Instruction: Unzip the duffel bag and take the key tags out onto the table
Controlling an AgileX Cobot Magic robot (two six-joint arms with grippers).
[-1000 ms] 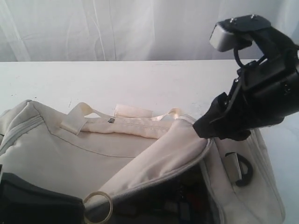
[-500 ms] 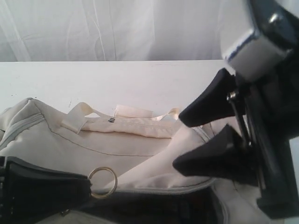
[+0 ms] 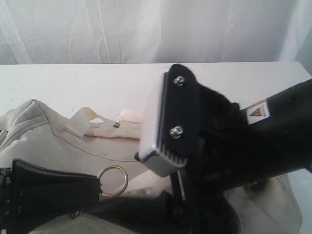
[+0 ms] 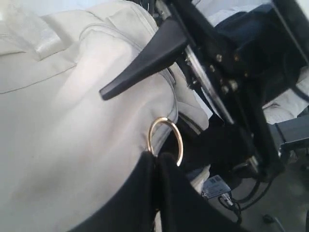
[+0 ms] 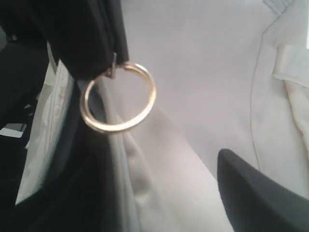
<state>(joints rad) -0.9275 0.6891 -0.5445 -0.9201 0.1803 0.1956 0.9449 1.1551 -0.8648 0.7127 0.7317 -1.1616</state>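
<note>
The cream duffel bag (image 3: 53, 146) lies on the white table (image 3: 73, 83), its top edge lifted. My left gripper (image 4: 157, 158) is shut on the gold ring (image 4: 165, 140) of the zipper pull, which also shows in the exterior view as the ring (image 3: 113, 180) and in the right wrist view as the ring (image 5: 118, 99). My right gripper (image 5: 159, 208) hangs open just over the bag's flap edge (image 5: 140, 183), gripping nothing. One of its black fingers (image 5: 256, 193) shows there, and from the left wrist that finger (image 4: 145, 60) points across the cream fabric. The key tags are hidden.
The right arm (image 3: 263, 146) and its wrist camera mount (image 3: 170, 122) fill the middle and right of the exterior view and cover the bag's opening. A webbing handle (image 3: 80, 122) lies on the bag's far side. A white curtain (image 3: 122, 29) backs the table.
The right arm has swung left and down over the bag's opening, its jaws spreading wider. The left gripper has lifted the ring and flap edge slightly up and right.
</note>
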